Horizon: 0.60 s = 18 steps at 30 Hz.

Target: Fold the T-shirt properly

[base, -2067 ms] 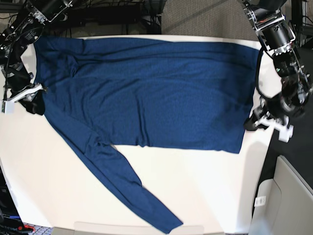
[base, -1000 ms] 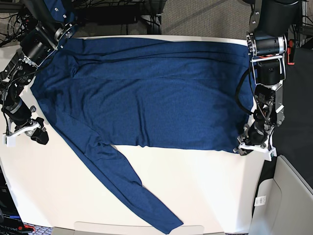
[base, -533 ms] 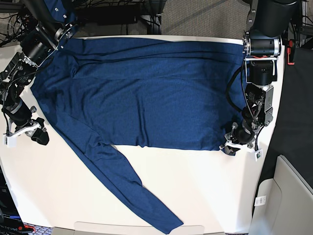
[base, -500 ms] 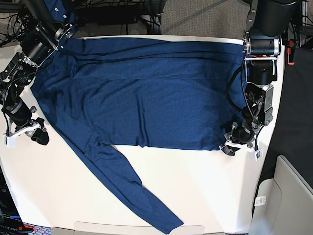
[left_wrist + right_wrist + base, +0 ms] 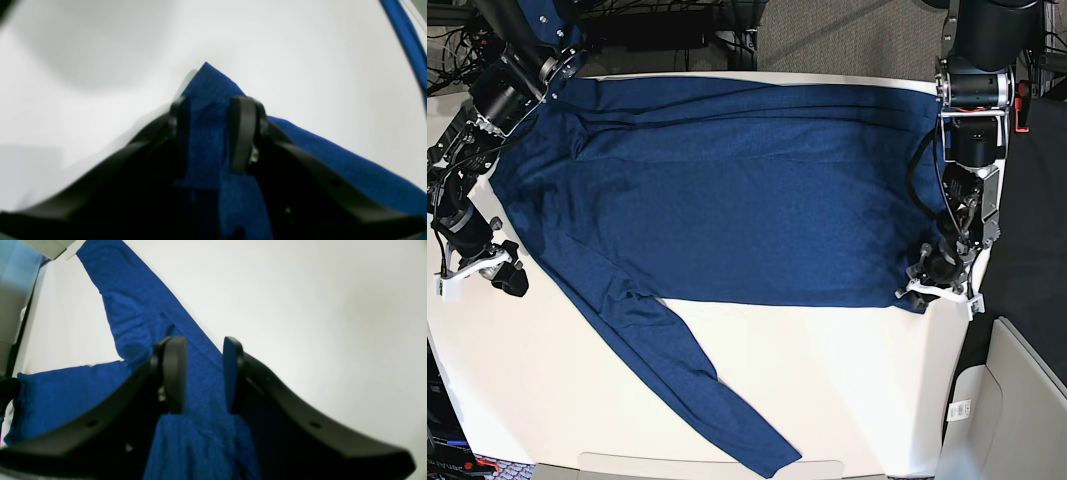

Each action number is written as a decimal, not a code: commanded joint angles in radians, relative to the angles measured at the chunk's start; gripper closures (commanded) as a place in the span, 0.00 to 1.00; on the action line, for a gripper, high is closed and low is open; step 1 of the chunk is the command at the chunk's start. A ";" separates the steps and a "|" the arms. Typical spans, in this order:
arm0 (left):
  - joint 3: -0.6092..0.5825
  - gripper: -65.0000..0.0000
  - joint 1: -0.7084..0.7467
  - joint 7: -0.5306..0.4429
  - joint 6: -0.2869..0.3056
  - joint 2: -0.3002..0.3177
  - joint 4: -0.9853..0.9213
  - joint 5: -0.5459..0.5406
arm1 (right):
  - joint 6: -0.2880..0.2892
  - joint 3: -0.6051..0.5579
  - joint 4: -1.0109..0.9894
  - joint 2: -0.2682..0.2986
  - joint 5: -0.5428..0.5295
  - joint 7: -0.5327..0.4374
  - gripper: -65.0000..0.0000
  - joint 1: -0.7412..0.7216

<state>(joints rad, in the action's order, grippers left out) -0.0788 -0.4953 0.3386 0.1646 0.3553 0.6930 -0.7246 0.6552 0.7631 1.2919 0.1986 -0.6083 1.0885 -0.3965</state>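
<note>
The T-shirt (image 5: 727, 190), dark navy with long sleeves, lies spread flat across the white table (image 5: 827, 380). One sleeve (image 5: 697, 390) runs diagonally down to the front edge. My left gripper (image 5: 932, 285) sits at the shirt's lower right hem corner. In the left wrist view this left gripper (image 5: 208, 106) is part open over the T-shirt (image 5: 206, 83), and the pointed corner pokes out past the fingertips. My right gripper (image 5: 502, 275) is at the shirt's left edge near the shoulder. In the right wrist view the right gripper (image 5: 200, 346) is part open above blue cloth, with the sleeve (image 5: 133, 306) stretching away beyond it.
A light grey bin (image 5: 1017, 400) stands off the table's right front corner. Cables and dark equipment (image 5: 657, 30) line the back edge. A beige box corner (image 5: 50, 245) shows beyond the sleeve's end. Bare white tabletop (image 5: 547, 380) lies on both sides of the sleeve.
My left gripper has moved back to the right. The right gripper has moved lower and then stayed in place.
</note>
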 commanded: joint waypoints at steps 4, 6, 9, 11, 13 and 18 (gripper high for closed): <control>0.003 0.70 -0.027 -0.026 0.003 0.014 0.009 -0.002 | 0.008 0.000 0.019 0.019 -0.026 -0.023 0.71 -0.026; 0.003 0.70 -0.026 -0.055 0.003 0.015 0.009 -0.002 | 0.008 0.000 0.019 0.019 -0.026 -0.023 0.71 -0.028; 0.003 0.70 -0.026 -0.057 0.003 0.018 0.021 -0.003 | 0.008 0.000 0.018 0.019 -0.026 -0.023 0.71 -0.028; 0.003 0.70 -0.022 -0.046 0.003 0.027 0.049 -0.005 | 0.008 0.000 0.016 0.019 -0.025 -0.023 0.71 -0.028; 0.004 0.70 -0.019 -0.017 0.003 0.035 0.104 -0.007 | 0.008 0.000 0.018 0.019 -0.023 -0.023 0.71 -0.028; 0.004 0.70 -0.018 0.006 0.003 0.035 0.184 -0.003 | 0.008 0.000 0.013 0.017 -0.022 -0.024 0.71 -0.042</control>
<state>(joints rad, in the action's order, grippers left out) -0.0788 -0.4896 0.3645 0.1661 0.3756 0.8619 -0.7250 0.6548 0.7635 1.2907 0.1986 -0.6048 1.0874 -0.4114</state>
